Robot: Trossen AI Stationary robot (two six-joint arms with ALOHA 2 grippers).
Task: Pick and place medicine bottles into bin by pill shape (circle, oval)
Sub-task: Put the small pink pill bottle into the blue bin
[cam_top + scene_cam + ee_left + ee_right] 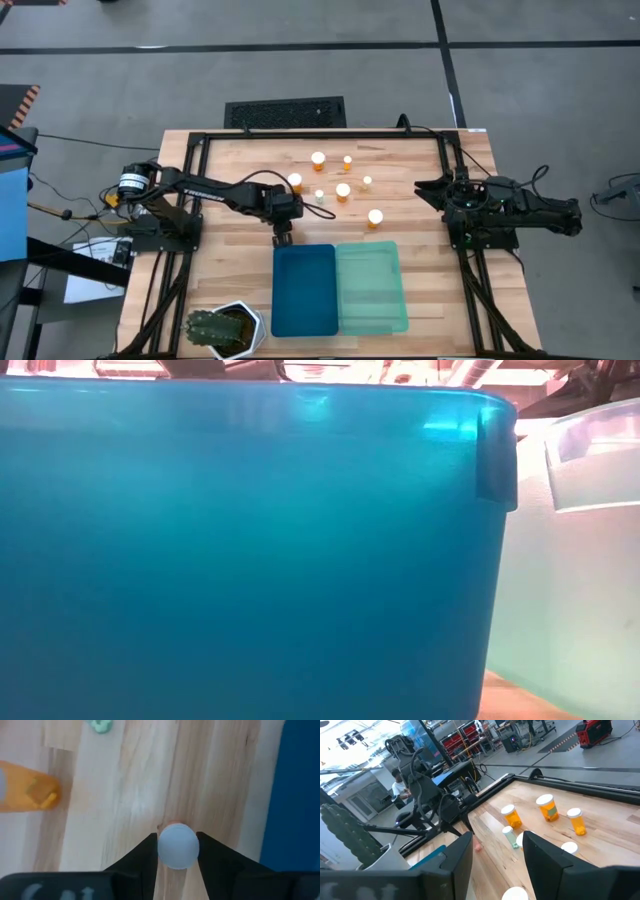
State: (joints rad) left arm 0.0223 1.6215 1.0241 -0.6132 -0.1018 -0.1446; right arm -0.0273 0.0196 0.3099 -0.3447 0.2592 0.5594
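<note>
Medicine bottles [343, 191], small orange vials with white caps, are scattered over the middle of the wooden table [420, 290], beyond the two trays. One white-capped bottle [178, 845] is seen from above in the left wrist view, standing between the two dark fingers [137, 862] of the left gripper [283, 236]; the cap is framed closely on both sides, but whether the fingers actually press on it cannot be told. That gripper is placed just beyond the far edge of the dark blue tray [304, 288], whose blue wall fills most of the low view. The mint green tray [371, 287] is set directly beside the blue one, the two touching along their long sides. Another orange vial [27, 793] is seen standing upright near the left gripper. The right gripper [432, 190] is held at the table's right side, well apart from the bottles; its fingers are parted with nothing between them. A spiky green plant in a white hexagonal pot [226, 330] is placed at the near edge of the table, left of the blue tray.
</note>
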